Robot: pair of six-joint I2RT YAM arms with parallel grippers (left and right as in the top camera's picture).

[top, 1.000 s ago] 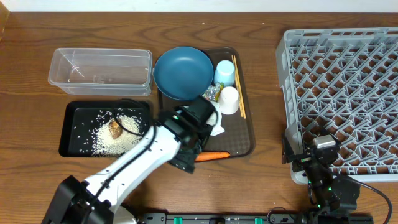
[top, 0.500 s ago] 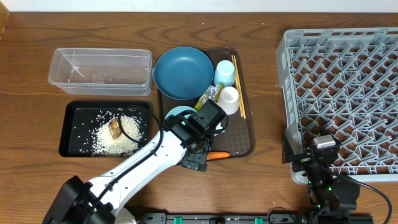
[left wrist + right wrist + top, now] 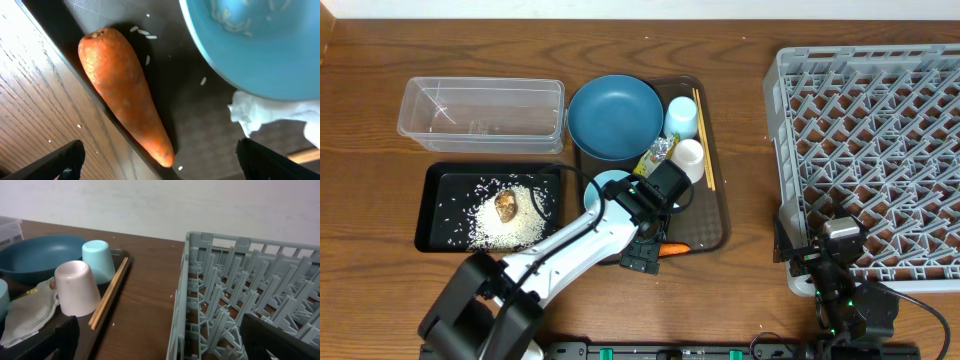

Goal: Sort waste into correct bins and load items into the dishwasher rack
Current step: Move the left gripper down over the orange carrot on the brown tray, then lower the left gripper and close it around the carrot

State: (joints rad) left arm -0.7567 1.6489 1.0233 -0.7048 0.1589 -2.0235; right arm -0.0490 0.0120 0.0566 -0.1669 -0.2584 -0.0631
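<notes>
My left tool (image 3: pixel 160 152) is wide open and empty over the tapered orange carrot (image 3: pixel 125 95). The carrot lies tight along the front rim of the dark brown plastic serving tray (image 3: pixel 200 120), near the small pale blue bowl (image 3: pixel 250 40). Risk: one finger sits over the wooden desk (image 3: pixel 35 115) outside that rim, so closing could catch the rim and lift the tray, or the taper could squirt out. Carrot looks whole, matte and lightly ridged, with stray white rice grains (image 3: pixel 144 32) around it; right tool (image 3: pixel 160 345) is open, empty.

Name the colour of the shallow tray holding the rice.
Black; the shallow tray shows best in the overhead view.
</notes>
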